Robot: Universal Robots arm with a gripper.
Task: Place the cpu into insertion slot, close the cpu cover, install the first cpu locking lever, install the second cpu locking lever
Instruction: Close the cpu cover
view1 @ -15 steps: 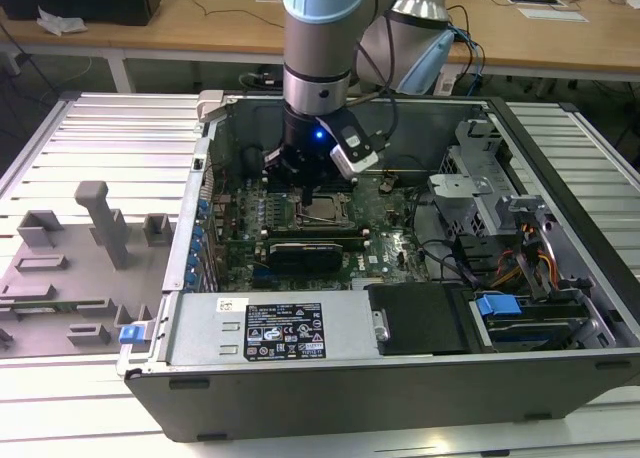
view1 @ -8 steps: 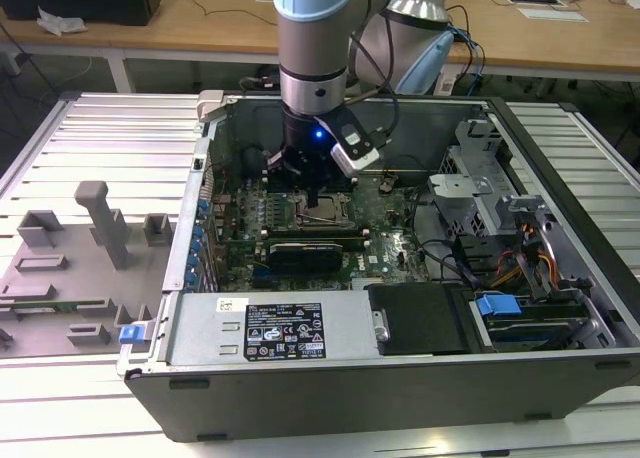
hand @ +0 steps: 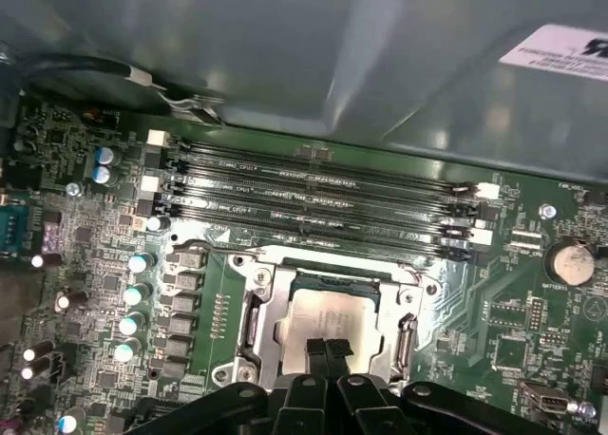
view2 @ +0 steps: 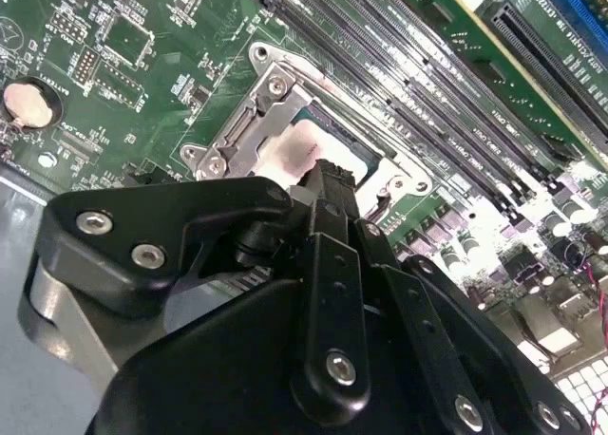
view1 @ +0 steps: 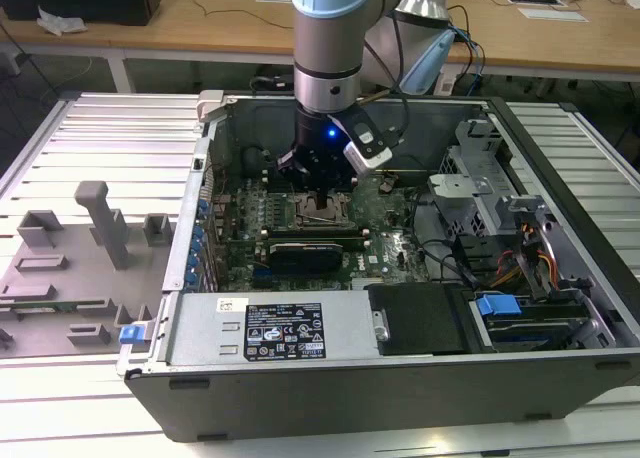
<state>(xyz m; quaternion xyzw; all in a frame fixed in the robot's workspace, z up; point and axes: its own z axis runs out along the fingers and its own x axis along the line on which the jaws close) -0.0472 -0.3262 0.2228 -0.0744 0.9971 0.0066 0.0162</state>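
The cpu point(hand: 328, 313) lies flat in the insertion slot point(view1: 325, 215), its pale silver top showing through the window of a silver metal frame, the cpu cover point(hand: 255, 312), which appears to lie down around it. In both wrist views my gripper point(hand: 328, 348) is shut with nothing between its fingers. Its fingertips point(view2: 328, 174) rest on or just above the edge of the cpu point(view2: 290, 155). A thin wire locking lever point(hand: 223, 249) runs along the socket's side toward the memory slots. In the exterior view the gripper point(view1: 320, 193) hangs straight down over the socket inside the open computer case.
Long black memory slots point(hand: 323, 193) run beside the socket. Capacitors point(hand: 138, 293) and a coin battery point(hand: 568, 261) stand on the green board. The case walls point(view1: 200, 178) and a drive cage with a blue clip point(view1: 498, 305) ring the work area. A grey fixture point(view1: 100, 223) sits outside the case.
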